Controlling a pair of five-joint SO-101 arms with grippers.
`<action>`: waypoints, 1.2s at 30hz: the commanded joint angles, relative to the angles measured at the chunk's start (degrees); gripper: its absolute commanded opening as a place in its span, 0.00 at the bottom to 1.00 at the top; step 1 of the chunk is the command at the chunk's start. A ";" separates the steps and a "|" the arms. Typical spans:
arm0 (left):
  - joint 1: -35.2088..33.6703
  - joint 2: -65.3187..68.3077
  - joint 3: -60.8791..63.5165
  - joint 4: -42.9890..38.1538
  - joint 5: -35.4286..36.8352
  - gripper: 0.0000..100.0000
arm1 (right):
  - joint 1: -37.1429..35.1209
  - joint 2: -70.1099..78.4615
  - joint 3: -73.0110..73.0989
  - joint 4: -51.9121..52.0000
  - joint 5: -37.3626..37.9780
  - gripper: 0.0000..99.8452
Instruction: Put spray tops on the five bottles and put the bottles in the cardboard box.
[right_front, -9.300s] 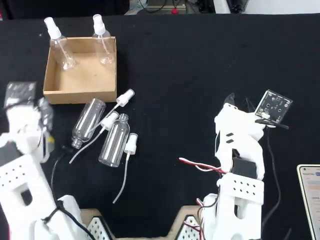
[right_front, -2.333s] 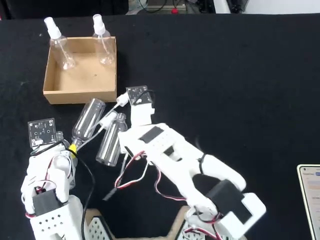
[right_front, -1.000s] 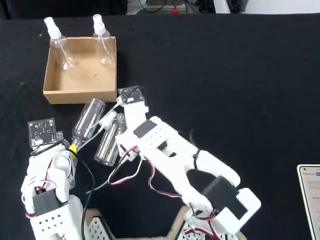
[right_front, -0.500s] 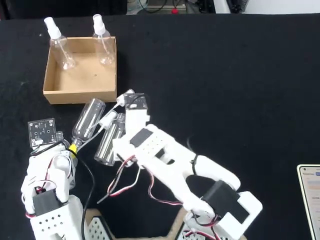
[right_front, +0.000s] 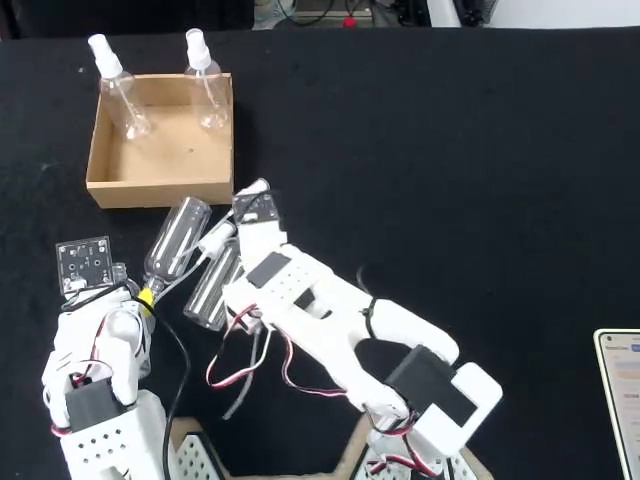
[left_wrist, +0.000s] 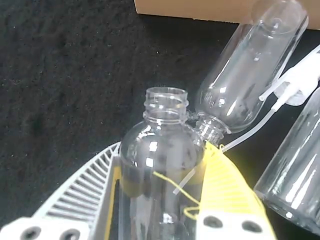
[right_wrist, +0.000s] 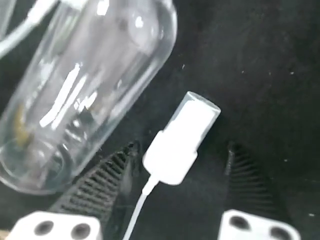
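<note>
- The left arm's fingers (left_wrist: 225, 190), one white and one yellow, are clenched on a clear round plastic bottle with an open threaded neck (left_wrist: 162, 150). They hold it upright at the near left of the black tabletop (right_front: 450, 150).
- A second clear plastic bottle without a top (left_wrist: 250, 65) lies on its side. Its open neck is just beside the held bottle's shoulder and its base points toward the box.
- A third clear plastic bottle (right_wrist: 85, 95) lies on its side next to the second, partly under the right arm in the high view.
- The right arm's fingers (right_wrist: 100, 185) are released and spread wide, one on either side of a white plastic spray top with a thin dip tube (right_wrist: 182, 135). This top lies on the tabletop just beside the third bottle. I cannot tell whether either finger touches it.
- Another white spray top with a long dip tube (left_wrist: 300, 82) lies between the two lying bottles, with its tube running toward the held bottle.
- A further white spray top (right_front: 258, 188) lies near the box's near right corner, just beside the right arm's wrist.
- A shallow brown cardboard box (right_front: 160, 185) sits at the far left of the tabletop.
- Two clear bottles fitted with white spray tops (right_front: 120, 100) (right_front: 207, 95) stand upright inside it against its far wall.
</note>
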 joint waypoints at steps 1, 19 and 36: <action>0.13 -0.53 -0.57 0.00 0.00 0.07 | -0.18 -4.26 -2.33 0.62 3.16 0.16; 0.04 -0.53 -0.57 0.00 0.00 0.07 | 10.11 -4.79 -0.92 -3.43 38.51 0.01; 0.04 -0.53 -0.57 0.00 0.00 0.07 | 10.11 -4.79 -3.03 -2.99 31.91 0.21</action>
